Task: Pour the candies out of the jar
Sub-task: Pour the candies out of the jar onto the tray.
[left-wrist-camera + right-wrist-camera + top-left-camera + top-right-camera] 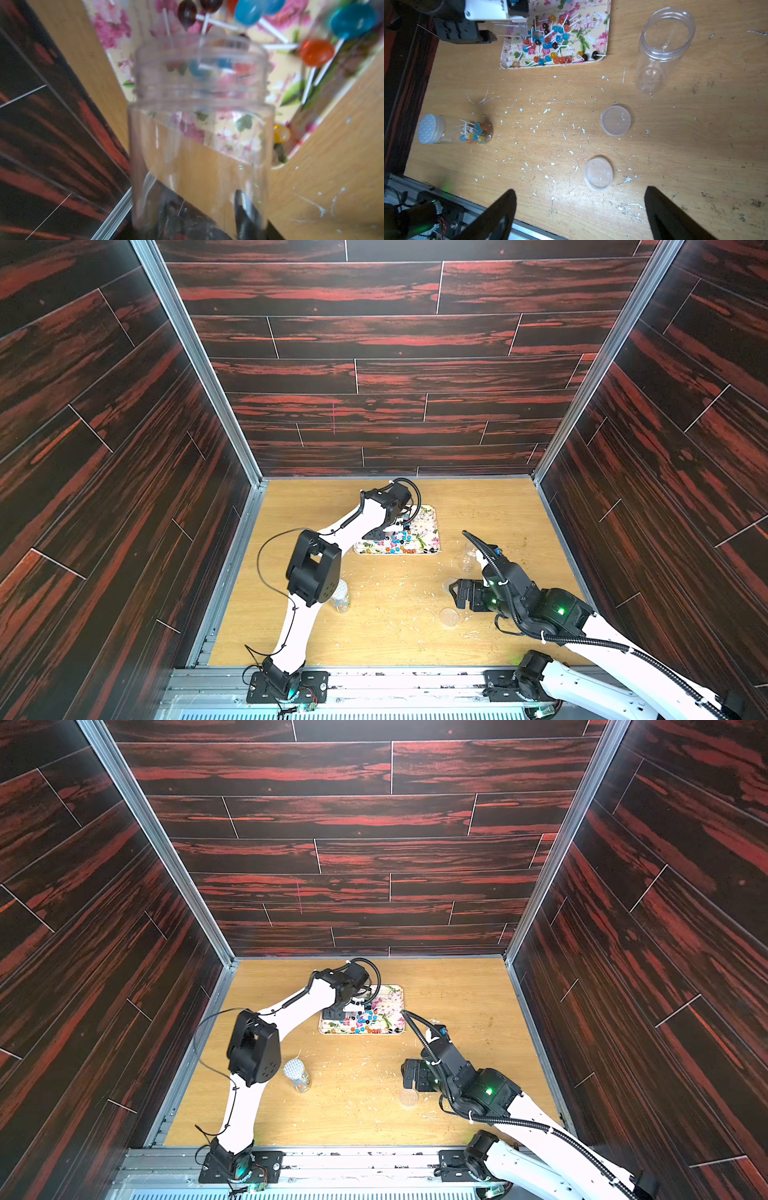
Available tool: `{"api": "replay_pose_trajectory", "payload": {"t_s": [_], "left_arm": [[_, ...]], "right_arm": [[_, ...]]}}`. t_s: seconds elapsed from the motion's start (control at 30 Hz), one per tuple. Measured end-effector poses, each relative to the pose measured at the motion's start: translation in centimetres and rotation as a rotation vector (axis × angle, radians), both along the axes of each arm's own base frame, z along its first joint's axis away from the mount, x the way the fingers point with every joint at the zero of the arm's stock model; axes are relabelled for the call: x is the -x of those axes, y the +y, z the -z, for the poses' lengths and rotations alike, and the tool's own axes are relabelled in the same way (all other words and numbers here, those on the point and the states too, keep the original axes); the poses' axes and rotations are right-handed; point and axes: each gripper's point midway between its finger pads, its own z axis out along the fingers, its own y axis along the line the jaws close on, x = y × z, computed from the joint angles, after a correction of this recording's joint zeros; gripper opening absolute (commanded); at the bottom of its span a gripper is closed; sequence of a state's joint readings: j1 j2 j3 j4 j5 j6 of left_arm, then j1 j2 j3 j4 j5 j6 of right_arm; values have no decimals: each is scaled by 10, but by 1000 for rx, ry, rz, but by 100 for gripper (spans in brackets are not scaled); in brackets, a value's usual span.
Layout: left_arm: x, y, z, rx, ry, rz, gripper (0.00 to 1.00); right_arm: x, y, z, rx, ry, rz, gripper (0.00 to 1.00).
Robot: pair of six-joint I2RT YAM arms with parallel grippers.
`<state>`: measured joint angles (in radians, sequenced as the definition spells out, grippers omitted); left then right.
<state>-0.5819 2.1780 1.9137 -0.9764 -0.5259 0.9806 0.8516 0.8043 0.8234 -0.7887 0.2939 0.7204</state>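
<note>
Nearest the robot, the right gripper (580, 193) hangs well above the wooden table (695, 166) with its jaws wide apart and nothing in them. It looks parked out of the way. Just ahead of it two clear lids (598, 174) lie flat among pale crumbs, probably set there so they don't get in the way of the pouring. Off to the left side a capped jar (454, 129) has a clump of candies sitting in it, untouched. Over on the right an empty jar (662, 47) stands lidless, well clear of the tray.

Farther back is the floral tray (593, 25), and that's where the lollipop candies (550, 43) are: a loose heap of blue, orange and dark balls on white sticks. They sit inside the rim, which should keep them from rolling off.

At the tray's left edge, the left gripper (203, 207) is clamped on the body of the tipped jar (199, 124), with the mouth aimed down at the tray. In the left wrist view the jar looks see-through and basically empty; the colours in the neck seem to be tray candies behind it. So the pour looks about done.
</note>
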Motion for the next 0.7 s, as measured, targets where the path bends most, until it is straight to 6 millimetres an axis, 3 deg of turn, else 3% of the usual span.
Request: {"api": "replay_pose_trajectory", "payload": {"t_s": [0.17,0.7], "left_arm": [[-4,3,-16,-16,-56,19,47],[-6,6,-17,-38,-79,36,47]], "right_arm": [[3,-2,-4,-24,-14,-2,99],[8,-10,-3,-33,-13,17,99]]}}
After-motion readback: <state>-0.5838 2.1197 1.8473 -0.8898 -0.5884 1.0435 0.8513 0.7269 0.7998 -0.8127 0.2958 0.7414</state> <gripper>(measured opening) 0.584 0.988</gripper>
